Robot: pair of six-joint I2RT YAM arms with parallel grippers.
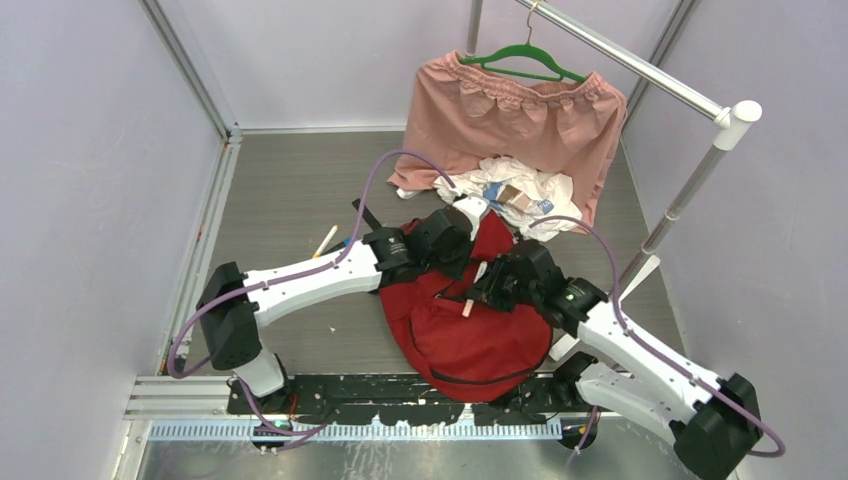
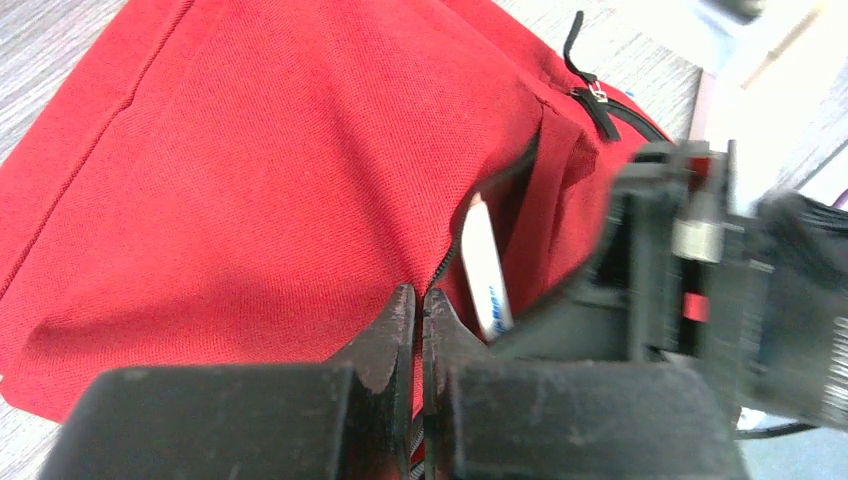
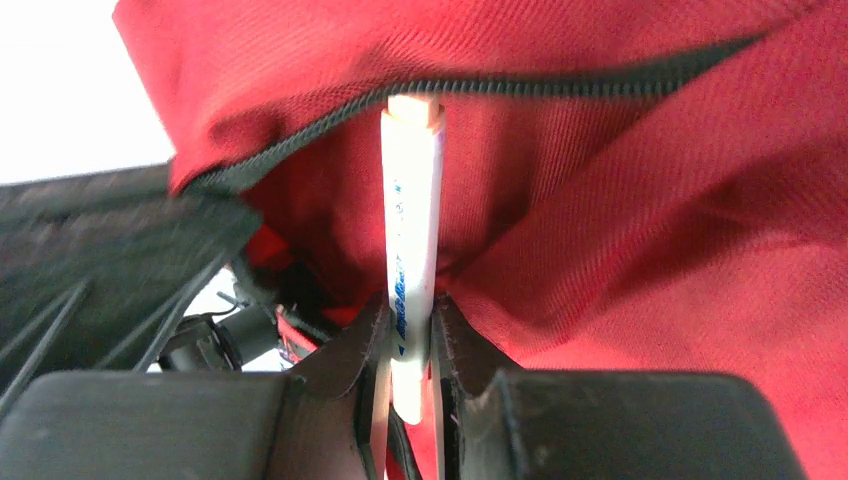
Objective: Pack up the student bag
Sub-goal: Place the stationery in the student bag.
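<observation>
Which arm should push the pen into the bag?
Right. The right end effector grips the pen, whose tip sits at the bag's open zip. The left end effector is shut on the zip edge, seemingly holding it open, so it's busy.

We see the student bag [image 2: 250, 180] as matt red cloth with a coarse, visible weave. The pen [image 3: 412, 230] looks like smooth white plastic, faintly glossy. The right claw [image 3: 408, 335] is matt black, scuffed along its edges. The counter [image 1: 290, 180] appears grey, streaked and dull, while the rail [image 1: 640, 63] shines like polished metal.
</observation>
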